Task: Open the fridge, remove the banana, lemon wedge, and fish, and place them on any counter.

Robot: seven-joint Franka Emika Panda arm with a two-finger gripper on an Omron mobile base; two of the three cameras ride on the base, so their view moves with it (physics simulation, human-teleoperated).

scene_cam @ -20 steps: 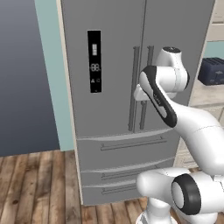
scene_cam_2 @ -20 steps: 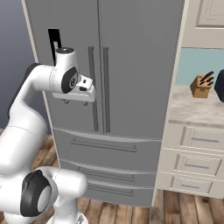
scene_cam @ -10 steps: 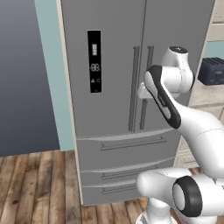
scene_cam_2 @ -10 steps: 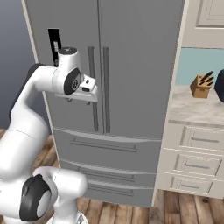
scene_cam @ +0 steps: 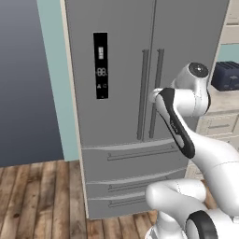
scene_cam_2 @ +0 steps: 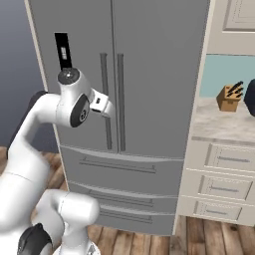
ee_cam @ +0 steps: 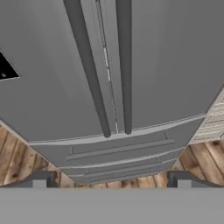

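The fridge (scene_cam: 126,107) display panel (scene_cam: 100,65) reads "88" (jaws spread wide, gripping nothing).

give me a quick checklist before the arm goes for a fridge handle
1. Fridge doors shut: ok, both closed.
2. Gripper open: ok, jaws stand wide.
3. Gripper empty: ok, nothing between the fingertips.
4. Handles in the hand view: ok, both bars ahead.
5. Gripper at a handle: not ok, not touching yet.
6. Counter has free space: ok, bare stone in front of the knife block.

Arm raised, elbow bent, gripper (ee_cam: 110,180) wide open, pointing forward
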